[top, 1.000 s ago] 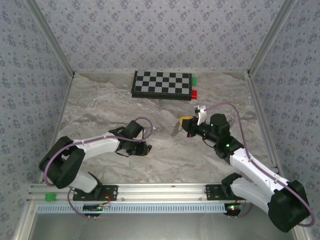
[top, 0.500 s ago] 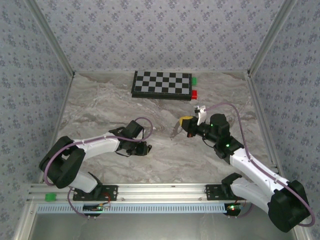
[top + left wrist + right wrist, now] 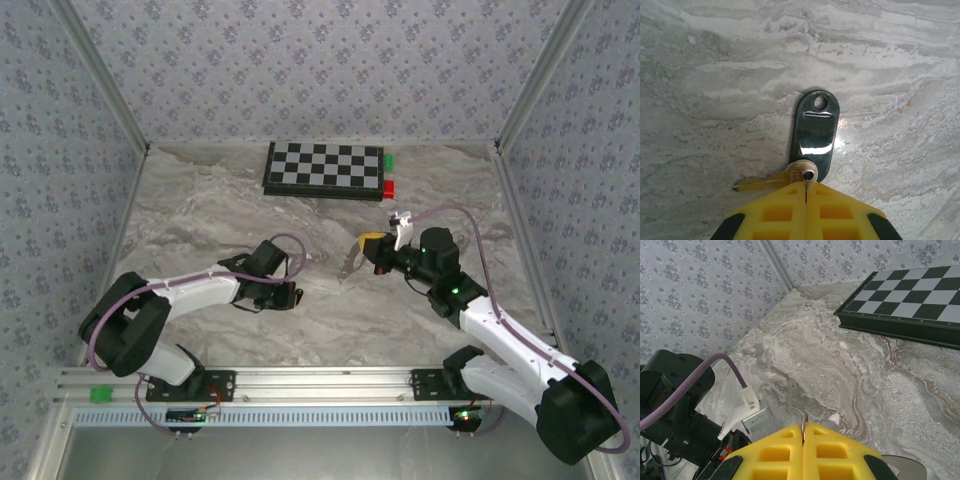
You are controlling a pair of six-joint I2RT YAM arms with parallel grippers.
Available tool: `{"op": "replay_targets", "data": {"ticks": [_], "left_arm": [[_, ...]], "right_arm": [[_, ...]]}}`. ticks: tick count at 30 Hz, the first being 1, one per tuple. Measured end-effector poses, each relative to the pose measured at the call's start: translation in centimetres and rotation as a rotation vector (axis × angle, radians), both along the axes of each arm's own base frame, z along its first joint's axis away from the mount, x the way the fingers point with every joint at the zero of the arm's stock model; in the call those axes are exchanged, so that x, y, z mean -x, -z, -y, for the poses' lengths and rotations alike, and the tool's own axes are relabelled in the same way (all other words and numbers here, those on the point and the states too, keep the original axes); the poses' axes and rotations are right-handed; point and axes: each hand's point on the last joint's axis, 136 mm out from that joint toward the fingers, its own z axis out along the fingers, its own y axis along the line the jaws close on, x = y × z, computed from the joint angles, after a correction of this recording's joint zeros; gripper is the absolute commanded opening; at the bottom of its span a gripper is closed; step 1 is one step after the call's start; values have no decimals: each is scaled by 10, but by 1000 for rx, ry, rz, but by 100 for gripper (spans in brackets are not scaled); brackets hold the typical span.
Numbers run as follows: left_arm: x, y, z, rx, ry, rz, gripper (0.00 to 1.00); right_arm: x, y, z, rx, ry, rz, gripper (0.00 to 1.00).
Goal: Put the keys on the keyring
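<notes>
The keys (image 3: 812,132) lie flat on the marble: a glossy black oval fob with a brass-silver key over its near end, blade pointing left. My left gripper (image 3: 805,184) is shut at the key's head, with a thin wire from the key's hole pinched between its yellow fingers. In the top view the left gripper (image 3: 292,296) is low on the table, left of centre. My right gripper (image 3: 368,242) is raised above the table and shut on the keyring (image 3: 349,262), which hangs toward the left. In the right wrist view the keyring (image 3: 803,419) shows edge-on between the closed right gripper (image 3: 803,427).
A chessboard (image 3: 323,168) lies at the back of the table, with a green block (image 3: 388,160) and a red block (image 3: 389,187) at its right edge. The chessboard (image 3: 910,305) is also far off in the right wrist view. Patterned walls enclose the table.
My left gripper's fingers have closed the last bit around the wire at the key's head. Both arms and the keyring have stayed almost where they were.
</notes>
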Motion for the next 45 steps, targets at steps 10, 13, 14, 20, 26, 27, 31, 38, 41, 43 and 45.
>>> {"op": "replay_targets", "data": {"ticks": [10,13,14,20,26,27,31,38,41,43,45], "left_arm": [[-6,-42,-7,23,15,149,0],[-12,-66,-8,38,25,243,0],[-15,-75,-10,45,24,281,0],[-28,-136,-16,141,-9,530,0],[-30,-162,-21,218,-16,700,0],[-30,-164,-21,227,-15,713,0],[-32,-173,-17,265,-1,776,0],[-37,-185,-2,309,49,864,0],[-37,-180,8,309,90,861,0],[-35,-174,15,302,123,853,0],[-33,-170,22,294,159,847,0]], "right_arm": [[2,5,0,0,-3,3,0],[5,3,1,1,-8,20,0],[6,2,1,1,-8,27,0],[11,-8,1,-6,-20,86,0],[19,-22,-2,-26,-47,141,0],[21,-23,-2,-25,-53,149,0],[29,-25,-4,-10,-80,168,0],[39,-28,0,13,-95,191,0],[44,-33,2,4,-95,217,0],[47,-33,4,3,-99,230,0],[50,-32,4,7,-108,239,0]]}}
